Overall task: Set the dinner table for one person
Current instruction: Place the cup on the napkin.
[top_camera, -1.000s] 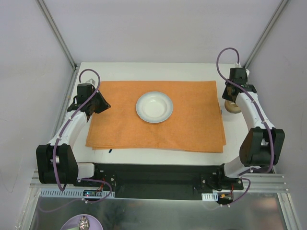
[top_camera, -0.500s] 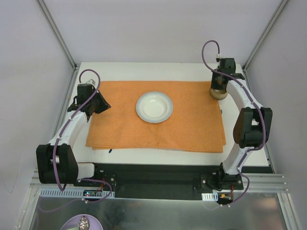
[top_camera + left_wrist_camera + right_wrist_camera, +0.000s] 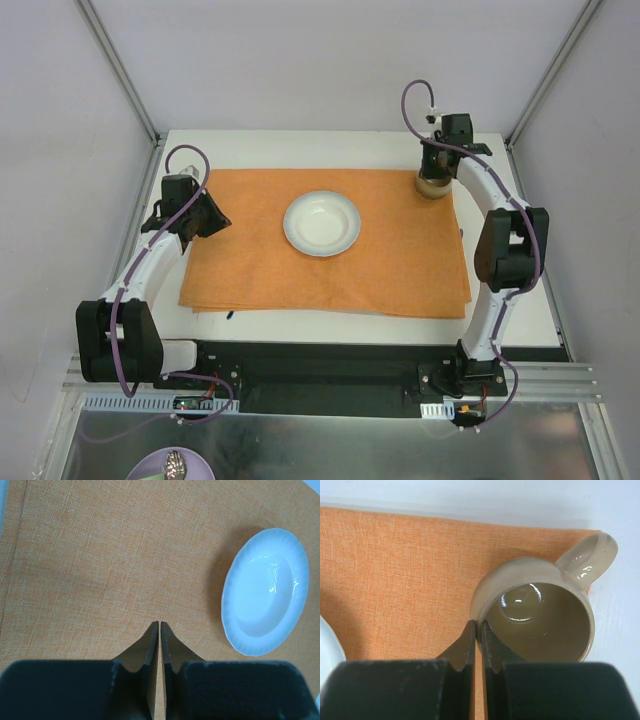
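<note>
My right gripper (image 3: 479, 625) is clamped on the rim of a beige mug (image 3: 545, 625) at the far right corner of the orange placemat (image 3: 300, 270). My left gripper (image 3: 159, 625), fingers pressed together and empty, hangs over the placemat's left side. The placemat lies on the white dinner table (image 3: 300, 145), with a white plate (image 3: 321, 223) at its middle.

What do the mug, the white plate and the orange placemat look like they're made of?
Mug: likely glazed ceramic, beige and glossy, with bright highlights inside.
Plate: probably glazed ceramic or porcelain, white and shiny, with a fluted rim.
Placemat: woven fabric, matte, its weave visible.
</note>
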